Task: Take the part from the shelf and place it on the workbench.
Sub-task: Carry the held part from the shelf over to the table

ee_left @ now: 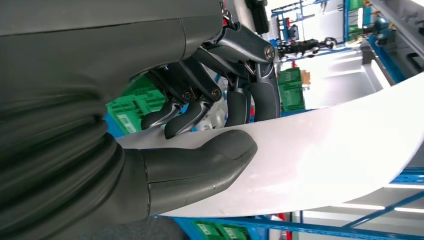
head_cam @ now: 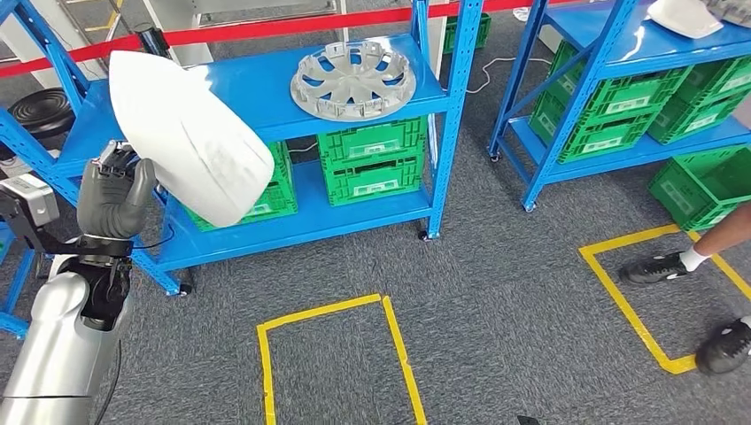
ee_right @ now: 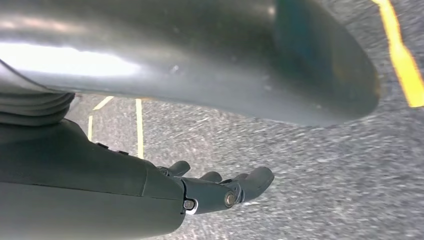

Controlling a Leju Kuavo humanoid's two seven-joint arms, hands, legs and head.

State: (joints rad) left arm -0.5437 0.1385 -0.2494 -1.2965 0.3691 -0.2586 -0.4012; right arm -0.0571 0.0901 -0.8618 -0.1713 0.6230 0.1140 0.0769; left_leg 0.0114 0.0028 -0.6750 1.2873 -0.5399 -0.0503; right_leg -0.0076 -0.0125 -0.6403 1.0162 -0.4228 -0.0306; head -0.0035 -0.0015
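**One hand carries the panel, clear of the shelf**

The left hand (head_cam: 113,197) grips the white part (head_cam: 190,137) at its lower end, thumb pressed on one face and fingers (ee_left: 250,102) on the other. Its long axis runs up and away from the hand, tilted across the blue shelf (head_cam: 266,84), and it looks lifted off the deck. The right hand (ee_right: 220,187) hangs loosely uncurled over the carpet, holding nothing. Shelf posts stand close on both sides; open carpet lies ahead and to the right, where a person's shoes (head_cam: 655,266) stand. No workbench is visible, so a turn seems needed.

Silver arm (head_cam: 53,341), dark grey fingers (ee_left: 200,107)
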